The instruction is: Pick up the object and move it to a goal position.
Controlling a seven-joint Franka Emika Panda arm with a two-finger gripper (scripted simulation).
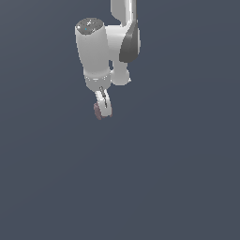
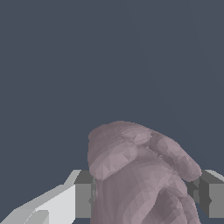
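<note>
Between the two dark pads of the gripper [image 2: 146, 194] sits the object [image 2: 140, 175], a dull mauve-brown lump whose rounded lobes bulge up and out past the fingers [image 2: 83, 194]; the pads press against its lower flanks on either side, so the gripper is closed around it at a wide spread. In the exterior view the gripper [image 1: 103, 111] hangs below the white arm [image 1: 96, 51], and only a sliver of the object [image 1: 97, 111] peeks out on that view's left side of the fingers. The surroundings are a flat slate-grey field with no shadow or edge, so whether the thing is lifted clear of the counter cannot be told, and no goal marker shows. The object's surface is matte and faceted, with soft folds like knuckles and no flat faces. My guess is that it is small, light and rigid, and not fragile. The curved, lumpy sides offer poor purchase, so it could twist or slide in the grip. The best hold looks to be low on the thick body, where the pads now sit, rather than on the tapering lobes.
</note>
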